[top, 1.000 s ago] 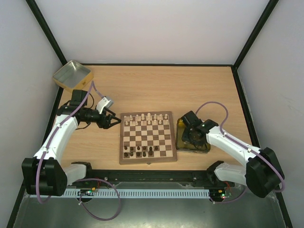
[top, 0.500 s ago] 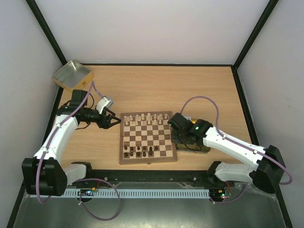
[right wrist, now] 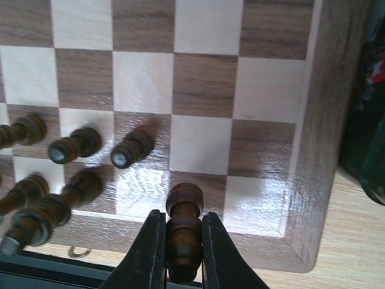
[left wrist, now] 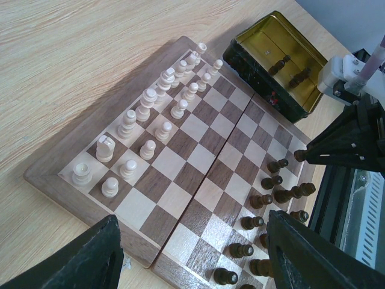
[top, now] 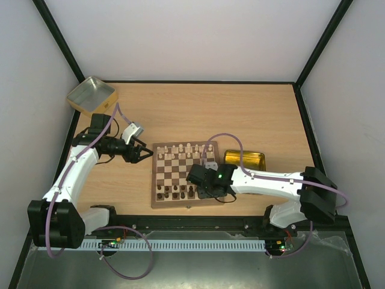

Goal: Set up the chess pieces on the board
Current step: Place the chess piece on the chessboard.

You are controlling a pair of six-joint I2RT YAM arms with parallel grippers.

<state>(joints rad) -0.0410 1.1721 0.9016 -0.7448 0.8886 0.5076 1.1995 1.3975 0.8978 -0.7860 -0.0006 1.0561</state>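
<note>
Dark piece: clamped upright in the right gripper, over the board edge rank.
Placement: lower straight onto the vacant square beneath the fingertips; release once seated, without touching the dark neighbours alongside.
Left gripper: jaws apart, empty.
</note>
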